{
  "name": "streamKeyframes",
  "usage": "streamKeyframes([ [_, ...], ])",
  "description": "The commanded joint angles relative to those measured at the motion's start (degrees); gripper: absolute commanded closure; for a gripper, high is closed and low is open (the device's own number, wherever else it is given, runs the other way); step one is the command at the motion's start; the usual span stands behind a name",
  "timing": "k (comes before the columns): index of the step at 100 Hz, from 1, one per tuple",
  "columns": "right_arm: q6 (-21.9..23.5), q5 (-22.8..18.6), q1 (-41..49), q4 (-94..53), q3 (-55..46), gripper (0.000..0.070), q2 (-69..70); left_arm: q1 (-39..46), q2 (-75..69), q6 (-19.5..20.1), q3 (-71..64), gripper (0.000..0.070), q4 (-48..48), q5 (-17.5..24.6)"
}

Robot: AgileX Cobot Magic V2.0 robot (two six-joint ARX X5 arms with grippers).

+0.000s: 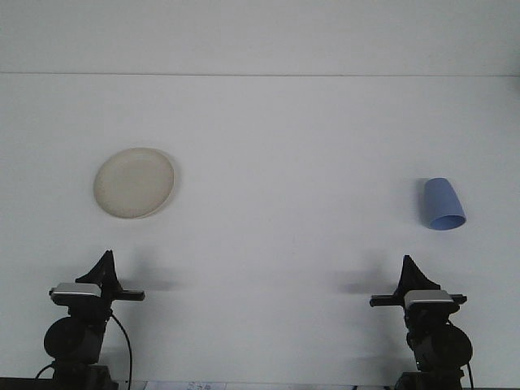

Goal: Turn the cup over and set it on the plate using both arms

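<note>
At the near edge of the table, the two arms sit low and folded, one at each corner. The left gripper (104, 262) points up and away from me as a dark wedge above its silver wrist block; from here the fingers merge into one black shape, so I cannot tell whether they are spread or pressed together. The right gripper (406, 266) looks much the same, a narrow black point rising over its own silver block, and I cannot tell its state either. Neither one holds or touches anything. A black cable (123, 341) loops down beside the left arm's base.

Further out on the white table (284, 162), the cream plate (134, 183) lies flat on the left side, beyond the left gripper and well apart from it, with nothing on it. On the right side, at about the same depth, the blue cup (442, 204) rests with its wider rim toward me and its narrower closed end farther away. Cup and plate are well apart, across the table's width. Behind them the tabletop meets a plain pale wall (260, 36).
</note>
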Motion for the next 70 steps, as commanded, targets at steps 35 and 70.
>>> streamKeyframes([
  [35, 8.6, -2.1, 0.0, 0.7, -0.1, 0.0694, 0.0, 0.0, -0.1, -0.1, -1.1, 0.0685, 0.6, -0.2],
  [70, 25.1, -0.1, 0.0, 3.2, 5.0, 0.0697, 0.2, 0.0, -0.1, -0.1, -1.1, 0.0685, 0.6, -0.2],
])
